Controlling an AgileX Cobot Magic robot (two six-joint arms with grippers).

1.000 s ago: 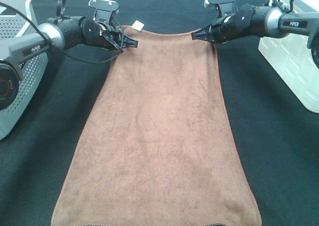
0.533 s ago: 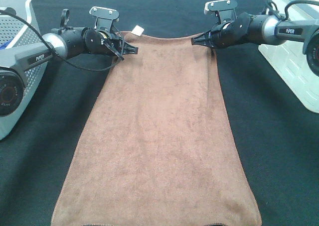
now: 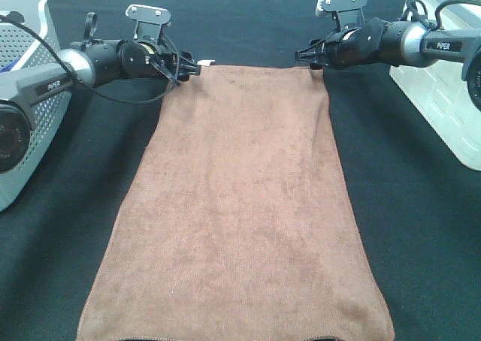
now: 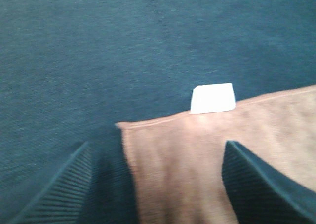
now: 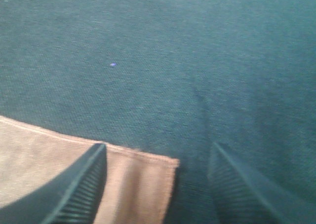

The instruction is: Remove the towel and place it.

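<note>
On the black-clothed tabletop, the brown towel lay spread flat, its far edge running straight between the 2 arms and its near edge reaching the bottom of the overhead view. Compared with 1 second earlier, that far edge had gone from sagging and lifted at its corners to a taut line resting on the cloth, and both arms had drawn back toward 12 o'clock and outward. The left end effector sat at the far-left corner, about 11 o'clock from the towel's middle, and its wrist view showed the fingers spread apart, the corner and its white tag lying loose between them. The right end effector sat at the far-right corner, about 1 o'clock, likewise parted, with the corner flat between its fingers and nothing pinched. In my judgement the towel had just been let go after being laid out, so the placing looked essentially finished; what remained was probably only lifting both arms clear without snagging the corners.
</note>
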